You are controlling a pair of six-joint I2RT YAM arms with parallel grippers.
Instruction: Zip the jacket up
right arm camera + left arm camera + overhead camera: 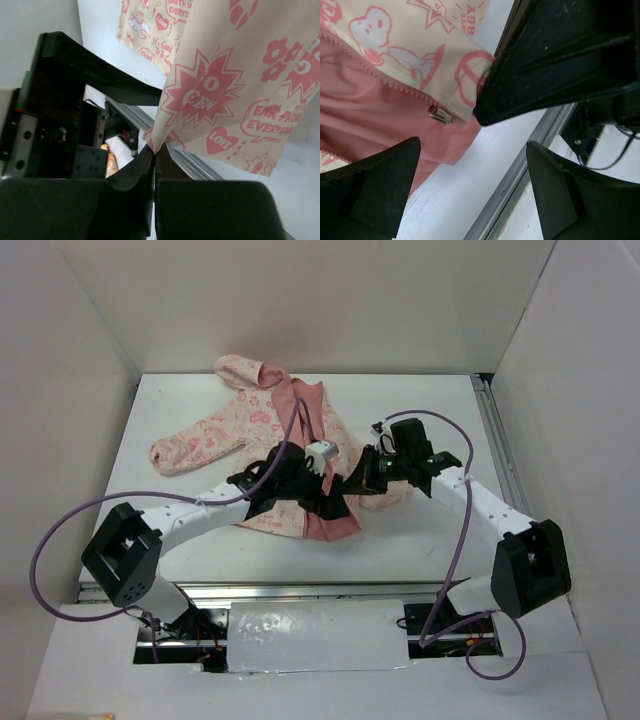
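The jacket (250, 425) lies on the white table with its front open, hood at the far side and one sleeve spread to the left. My right gripper (352, 485) is shut on the lower corner of the patterned front panel (225, 90) and holds it lifted; the fabric edge is pinched at the fingertips of the right gripper (155, 150). My left gripper (325, 502) hovers open beside it, near the hem. In the left wrist view, the left gripper (472, 185) has only bare table between its fingers, just below the pink lining (370, 115) and a small metal zipper piece (440, 115).
A metal rail (520, 185) runs along the table's near edge. White walls enclose the table (420, 410) on three sides. A foil-covered strip (315, 635) lies between the arm bases.
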